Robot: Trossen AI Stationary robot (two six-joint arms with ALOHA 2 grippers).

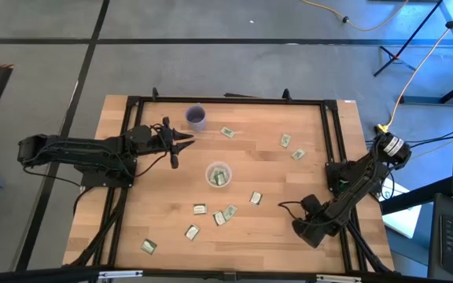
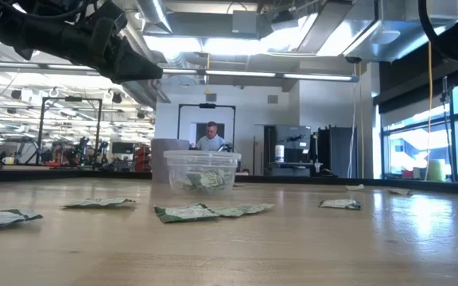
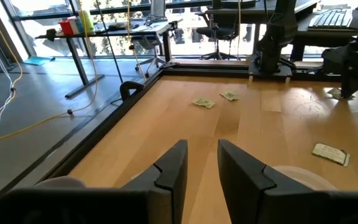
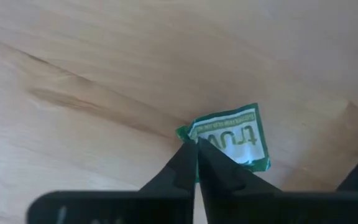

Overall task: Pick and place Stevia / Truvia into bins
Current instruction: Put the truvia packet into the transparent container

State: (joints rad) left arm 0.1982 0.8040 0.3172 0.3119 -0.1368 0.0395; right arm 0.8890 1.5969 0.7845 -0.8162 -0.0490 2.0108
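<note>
Several green-and-white Truvia sachets lie flat on the wooden table, among them one (image 1: 255, 198) near my right gripper and a cluster (image 1: 219, 218) toward the near edge. The clear cup (image 1: 219, 174) stands mid-table with sachets inside (image 2: 203, 179). My left gripper (image 1: 175, 145) hovers open above the table between the purple cup (image 1: 197, 118) and the clear cup, holding nothing (image 3: 201, 168). My right gripper (image 1: 314, 220) is low over the table's near right part, shut on one sachet (image 4: 232, 137). My right gripper pinches the Truvia sachet at one corner of its edge (image 4: 190, 135) between its two shut fingertips (image 4: 185, 155). The fingers point almost straight down at it. The sachet's printed face is up; I cannot tell whether it still lies on the wood.
A black frame (image 1: 333, 134) borders the tabletop on the left, far and right sides. More sachets sit toward the far right (image 1: 286, 141) and far middle (image 1: 227, 132). A sachet lies between the clear cup and the right gripper. A person shows far off in the room (image 2: 211, 137).
</note>
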